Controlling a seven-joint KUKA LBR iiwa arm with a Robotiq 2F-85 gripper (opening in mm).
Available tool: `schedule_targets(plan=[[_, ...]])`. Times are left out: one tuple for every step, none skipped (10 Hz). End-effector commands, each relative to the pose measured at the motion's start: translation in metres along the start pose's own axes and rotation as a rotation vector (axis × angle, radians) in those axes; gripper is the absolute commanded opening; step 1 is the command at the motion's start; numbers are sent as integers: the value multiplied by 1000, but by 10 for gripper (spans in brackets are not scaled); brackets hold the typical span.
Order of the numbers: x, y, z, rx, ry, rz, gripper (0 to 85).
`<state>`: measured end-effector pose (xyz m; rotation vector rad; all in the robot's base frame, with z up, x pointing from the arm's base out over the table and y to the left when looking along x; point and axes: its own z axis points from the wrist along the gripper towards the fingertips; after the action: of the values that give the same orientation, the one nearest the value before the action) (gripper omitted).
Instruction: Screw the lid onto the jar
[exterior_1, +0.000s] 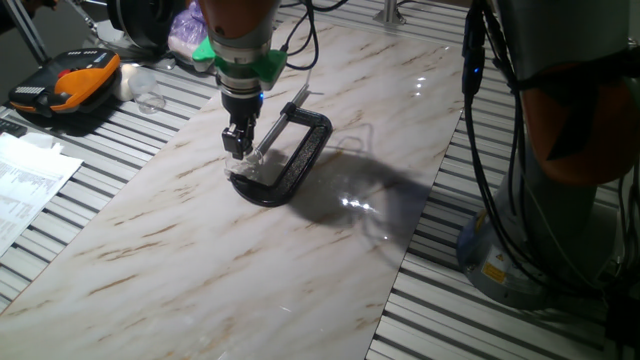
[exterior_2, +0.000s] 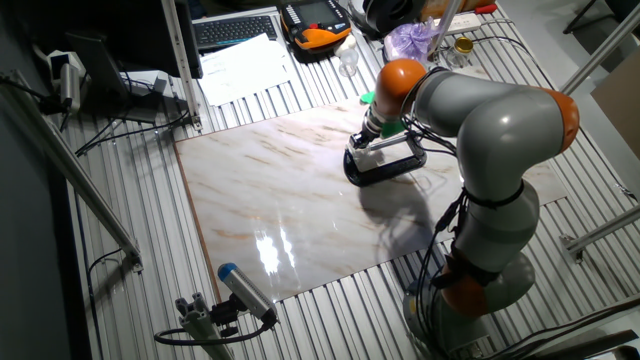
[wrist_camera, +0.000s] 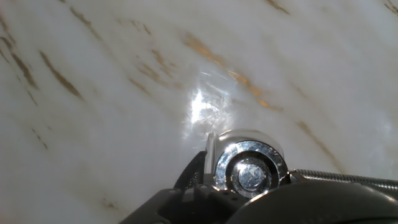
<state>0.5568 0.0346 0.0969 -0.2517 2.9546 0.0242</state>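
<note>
Pincer (exterior_1: 238, 150) directly over lid (wrist_camera: 250, 168), jar (exterior_1: 243, 172) in clamp (exterior_1: 295, 160); grip state unclear.

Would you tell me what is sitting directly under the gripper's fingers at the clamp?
The gripper is down over the clear jar, held in the black C-clamp. In the hand view the silvery lid shows, covering the jar's mouth. The jar's inside cannot be seen.
</note>
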Motion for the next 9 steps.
schedule_targets(plan=[[0, 0, 0, 1, -4, 4, 170], [0, 0, 0, 2, -4, 4, 170], [0, 1, 1, 4, -3, 4, 170], [0, 1, 2, 4, -3, 5, 170], [0, 1, 2, 6, -5, 7, 170], [0, 1, 2, 6, -5, 8, 170], [0, 1, 3, 7, -5, 11, 170], [0, 2, 3, 9, -5, 14, 170], [0, 2, 3, 11, -6, 17, 170]])
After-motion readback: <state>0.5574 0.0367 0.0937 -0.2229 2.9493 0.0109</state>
